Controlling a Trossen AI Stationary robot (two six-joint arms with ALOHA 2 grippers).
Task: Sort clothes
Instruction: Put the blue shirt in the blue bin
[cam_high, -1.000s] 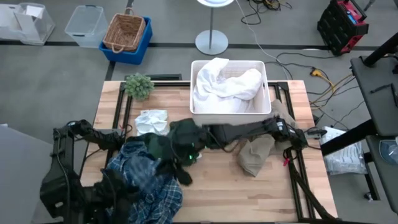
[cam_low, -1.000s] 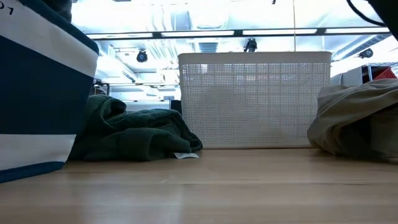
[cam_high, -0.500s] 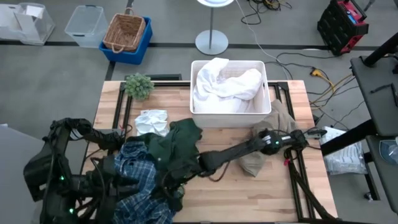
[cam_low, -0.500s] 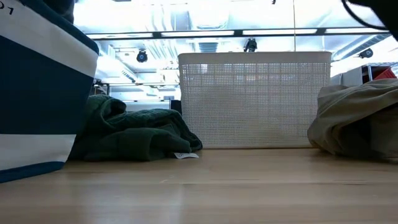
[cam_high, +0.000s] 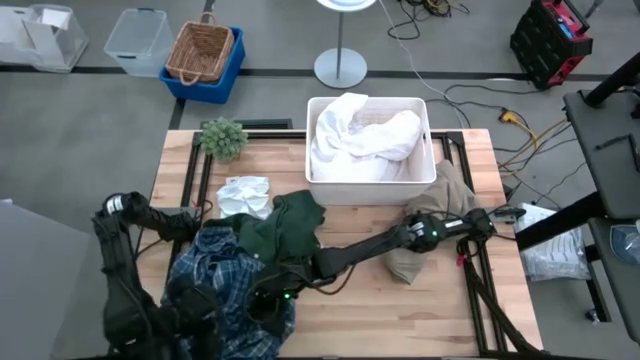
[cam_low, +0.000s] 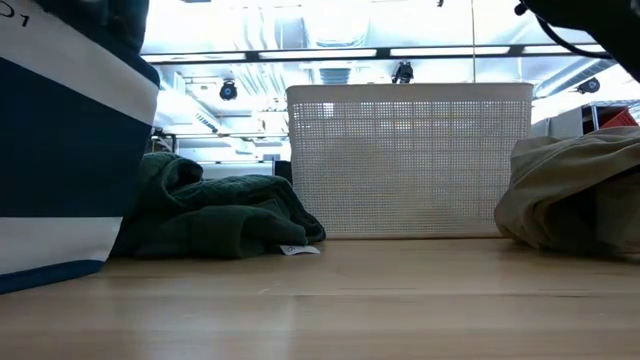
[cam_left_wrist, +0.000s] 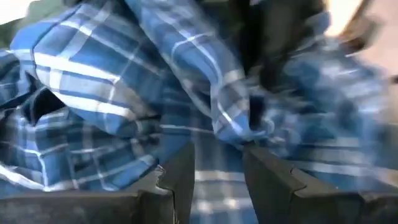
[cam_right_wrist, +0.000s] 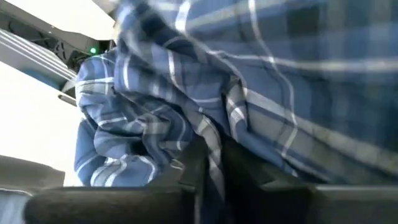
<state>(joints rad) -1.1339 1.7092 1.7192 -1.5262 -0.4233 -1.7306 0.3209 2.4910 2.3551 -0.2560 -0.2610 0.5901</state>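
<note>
With only the right gripper (cam_right_wrist: 211, 165) pinching folds of the plaid shirt (cam_high: 235, 290) at the lower left of the table (cam_high: 420, 310), pulls could stretch or drop it.

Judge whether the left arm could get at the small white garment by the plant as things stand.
Probably yes: the left gripper is part open above the plaid shirt, holding nothing. The white garment itself lies uncovered.

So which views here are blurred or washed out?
Left wrist view: blue-and-white plaid fabric shirt smeared with blur. Right wrist view: blown-out white patches beside the shirt. Low view: bright ceiling glare behind the white perforated plastic bin. High view: evenly lit, sharp.
</note>
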